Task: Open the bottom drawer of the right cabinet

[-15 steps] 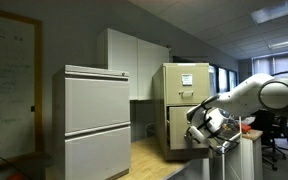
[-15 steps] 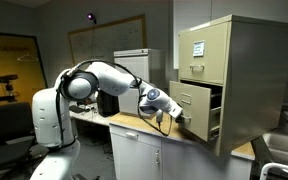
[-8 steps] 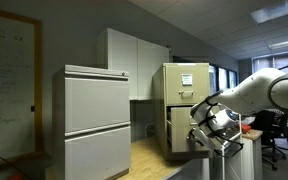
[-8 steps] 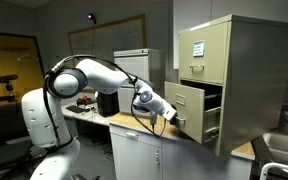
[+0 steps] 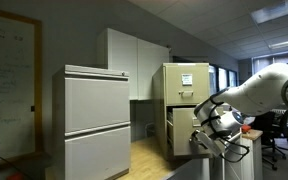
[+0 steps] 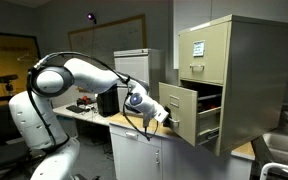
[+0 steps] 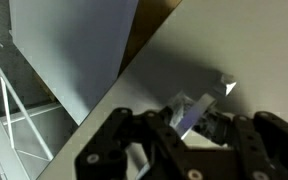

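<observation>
The right cabinet [image 5: 182, 85] is tan metal with a white paper on its top drawer; it also shows in an exterior view [image 6: 239, 70]. Its bottom drawer [image 6: 183, 112] stands pulled well out, its dark inside showing behind the beige front [image 5: 181, 130]. My gripper [image 6: 163, 117] is at the drawer front, shut on the small metal handle [image 7: 195, 110]. In the wrist view my gripper [image 7: 189, 128] has its black fingers on both sides of the shiny handle, against the beige front [image 7: 239, 40].
A wider pale grey two-drawer cabinet [image 5: 96, 120] stands beside the tan one. The tan cabinet rests on a wooden counter [image 6: 134, 125] with white cupboards below. A whiteboard [image 5: 9, 80] hangs on the wall. An office chair [image 5: 278, 135] stands behind the arm.
My gripper has moved away from the cabinet with the handle in it, and the bottom drawer has slid further out.
</observation>
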Available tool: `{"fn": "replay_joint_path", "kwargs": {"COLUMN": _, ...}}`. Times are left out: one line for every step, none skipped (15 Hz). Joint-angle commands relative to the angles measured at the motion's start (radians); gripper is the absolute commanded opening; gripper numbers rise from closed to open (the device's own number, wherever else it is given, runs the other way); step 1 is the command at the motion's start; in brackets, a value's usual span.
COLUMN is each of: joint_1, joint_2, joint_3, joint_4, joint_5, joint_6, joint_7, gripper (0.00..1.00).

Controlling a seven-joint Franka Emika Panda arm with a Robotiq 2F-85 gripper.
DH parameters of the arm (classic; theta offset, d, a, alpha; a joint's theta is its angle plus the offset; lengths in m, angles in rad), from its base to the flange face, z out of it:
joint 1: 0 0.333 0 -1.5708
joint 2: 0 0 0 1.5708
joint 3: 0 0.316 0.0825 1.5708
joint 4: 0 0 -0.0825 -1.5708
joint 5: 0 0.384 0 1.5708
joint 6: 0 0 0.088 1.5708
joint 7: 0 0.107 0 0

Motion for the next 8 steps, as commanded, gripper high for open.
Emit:
{"fn": "replay_joint_path", "kwargs": {"joint_1": 0.072, "joint_2": -0.079, "joint_3": 0.040, "joint_4": -0.114, "joint_5": 0.107, "joint_6": -0.072, "joint_7": -0.076, "gripper": 0.06}}
{"fn": "replay_joint_path", "kwargs": {"joint_1": 0.076, "joint_2": -0.088, "joint_3": 0.042, "joint_4": -0.122, "joint_5": 0.127, "joint_6": -0.069, "joint_7": -0.091, "gripper": 0.06}}
{"fn": "replay_joint_path", "kwargs": {"joint_1": 0.079, "joint_2": -0.099, "joint_3": 0.044, "joint_4": -0.132, "joint_5": 0.147, "joint_6": -0.068, "joint_7": -0.106, "gripper": 0.06}}
{"fn": "replay_joint_path", "kwargs": {"joint_1": 0.082, "joint_2": -0.107, "joint_3": 0.045, "joint_4": -0.139, "joint_5": 0.169, "joint_6": -0.066, "joint_7": -0.123, "gripper": 0.06}}
{"fn": "replay_joint_path", "kwargs": {"joint_1": 0.085, "joint_2": -0.115, "joint_3": 0.046, "joint_4": -0.145, "joint_5": 0.191, "joint_6": -0.066, "joint_7": -0.141, "gripper": 0.06}}
{"fn": "replay_joint_path", "kwargs": {"joint_1": 0.087, "joint_2": -0.121, "joint_3": 0.048, "joint_4": -0.151, "joint_5": 0.212, "joint_6": -0.065, "joint_7": -0.157, "gripper": 0.06}}
{"fn": "replay_joint_path", "kwargs": {"joint_1": 0.089, "joint_2": -0.128, "joint_3": 0.049, "joint_4": -0.156, "joint_5": 0.234, "joint_6": -0.065, "joint_7": -0.174, "gripper": 0.06}}
{"fn": "replay_joint_path", "kwargs": {"joint_1": 0.090, "joint_2": -0.134, "joint_3": 0.051, "joint_4": -0.161, "joint_5": 0.256, "joint_6": -0.065, "joint_7": -0.191, "gripper": 0.06}}
